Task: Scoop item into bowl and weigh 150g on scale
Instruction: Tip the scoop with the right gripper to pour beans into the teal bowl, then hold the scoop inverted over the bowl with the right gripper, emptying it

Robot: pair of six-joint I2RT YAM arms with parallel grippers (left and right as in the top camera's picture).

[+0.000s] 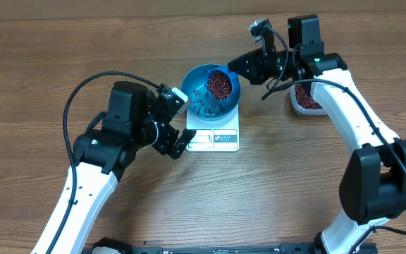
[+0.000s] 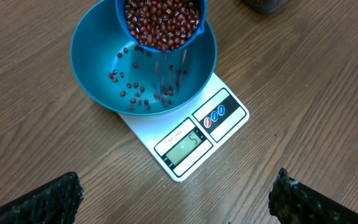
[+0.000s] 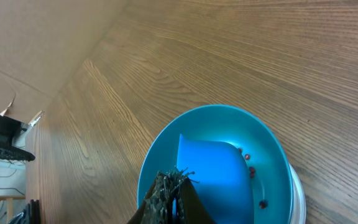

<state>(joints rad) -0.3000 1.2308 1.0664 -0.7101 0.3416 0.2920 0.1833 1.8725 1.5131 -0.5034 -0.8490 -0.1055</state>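
The teal bowl [image 1: 197,99] sits on the white scale [image 1: 217,139]. Above it, my right gripper [image 1: 244,67] is shut on the handle of a bright blue scoop [image 1: 219,85], which is tilted and full of red-brown beans. In the left wrist view beans [image 2: 166,78] fall from the scoop [image 2: 161,22] into the bowl [image 2: 92,56], where a few lie scattered. The scale's [image 2: 197,140] display is lit. My left gripper [image 1: 182,121] stands open just left of the scale, holding nothing. In the right wrist view the scoop's underside [image 3: 219,177] hides most of the bowl [image 3: 157,155].
A clear plastic tub [image 1: 306,99] holding more beans stands to the right of the scale, partly under my right arm. Bare wooden tabletop [image 1: 273,190] surrounds the scale.
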